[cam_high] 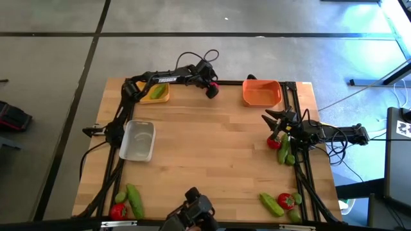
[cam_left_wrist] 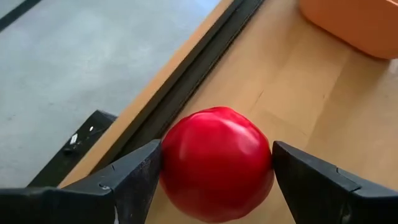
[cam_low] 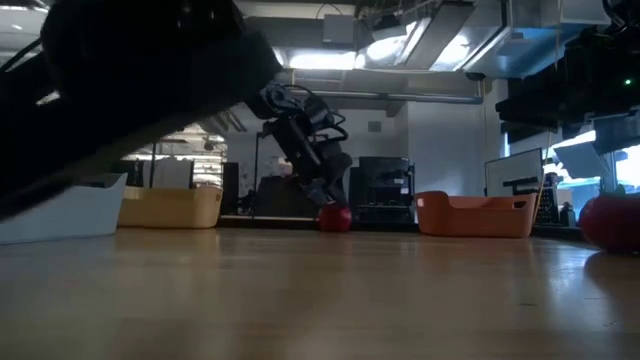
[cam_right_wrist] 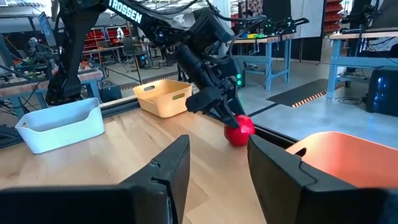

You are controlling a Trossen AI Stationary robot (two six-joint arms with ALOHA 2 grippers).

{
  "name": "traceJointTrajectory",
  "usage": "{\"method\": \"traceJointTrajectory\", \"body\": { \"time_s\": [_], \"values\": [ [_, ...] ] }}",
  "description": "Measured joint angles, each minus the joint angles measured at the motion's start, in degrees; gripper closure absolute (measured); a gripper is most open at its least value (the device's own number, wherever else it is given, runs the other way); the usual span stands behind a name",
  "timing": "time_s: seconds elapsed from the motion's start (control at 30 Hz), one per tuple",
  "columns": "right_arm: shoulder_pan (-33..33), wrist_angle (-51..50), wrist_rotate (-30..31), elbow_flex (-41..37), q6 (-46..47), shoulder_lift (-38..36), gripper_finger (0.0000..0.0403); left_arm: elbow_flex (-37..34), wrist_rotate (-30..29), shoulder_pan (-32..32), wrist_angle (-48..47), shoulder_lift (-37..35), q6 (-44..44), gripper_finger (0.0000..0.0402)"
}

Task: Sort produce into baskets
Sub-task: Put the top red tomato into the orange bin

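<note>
My left gripper (cam_high: 212,90) is at the table's far edge, between the yellow basket (cam_high: 156,93) and the orange basket (cam_high: 261,92), shut on a round red piece (cam_left_wrist: 216,163). The red piece also shows in the low view (cam_low: 335,217) and the right wrist view (cam_right_wrist: 239,130). A green piece (cam_high: 157,92) lies in the yellow basket. The whitish tray (cam_high: 139,140) stands at the left. My right gripper (cam_high: 277,122) is open and empty near the right edge, just beyond a red piece (cam_high: 274,142) and green pieces (cam_high: 284,151) lying on the table. My left gripper pinches the round red piece between its two fingers, one on each side (cam_left_wrist: 168,168) of its widest part. The fingers slant down from the table's left. The piece sits at table level by the far edge (cam_low: 335,217); whether it rests on the wood I cannot tell.
More produce lies at the near left corner (cam_high: 127,204) and the near right corner (cam_high: 280,202). A dark frame rail (cam_left_wrist: 180,93) runs along the far edge beside the held piece. The middle of the wooden table (cam_high: 212,147) is bare.
</note>
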Motion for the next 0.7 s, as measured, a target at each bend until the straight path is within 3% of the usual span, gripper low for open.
{"method": "traceJointTrajectory", "body": {
  "time_s": [0.2, 0.53, 0.7],
  "values": [
    [0.0, -0.1, 0.0, 0.0, 0.0, 0.0, 0.0249, 0.0, 3.0, 0.1, -0.3, 0.3, 1.5, 0.0114],
    [0.0, -0.1, 0.0, 0.0, 0.0, 0.0, 0.0249, 0.0, 4.5, 0.0, -0.8, 0.3, 1.5, 0.0185],
    [0.0, -0.1, 0.0, 0.0, 0.0, 0.0, 0.0249, 0.0, 4.5, -0.1, -1.4, 0.1, 1.5, 0.0201]
  ]
}}
